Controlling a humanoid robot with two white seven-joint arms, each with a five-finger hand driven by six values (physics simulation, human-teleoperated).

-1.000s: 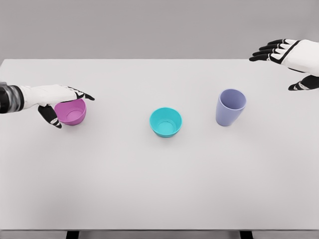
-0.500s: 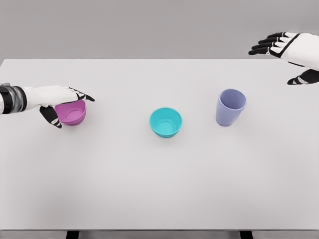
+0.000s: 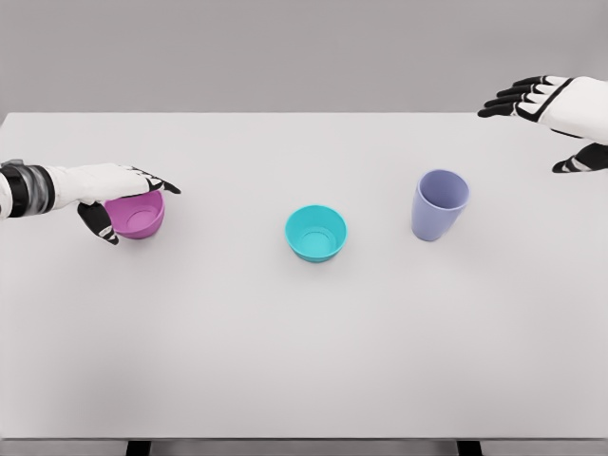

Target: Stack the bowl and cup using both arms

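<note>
Left hand (image 3: 114, 193): reaches in low from the left edge, fingers over the far rim and thumb down the near wall of the round magenta plastic bowl (image 3: 136, 214), not yet gripping it on the white table (image 3: 304, 361). Right hand (image 3: 551, 109): raised over the far right corner, fingers spread, holding nothing. Vessels, three, upright and well apart: two bowls, the magenta one at left and a round turquoise bowl (image 3: 316, 233) at centre, and one tall lavender cup (image 3: 439, 204) to the right.

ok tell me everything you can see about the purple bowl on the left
The purple bowl is small, round and smooth, plastic-looking, magenta-pink. It stands upright, empty, on the white table at the far left, well apart from the teal bowl. The left robot hand is open over it: fingers lie over the far rim, the thumb at the near-left wall.
</note>
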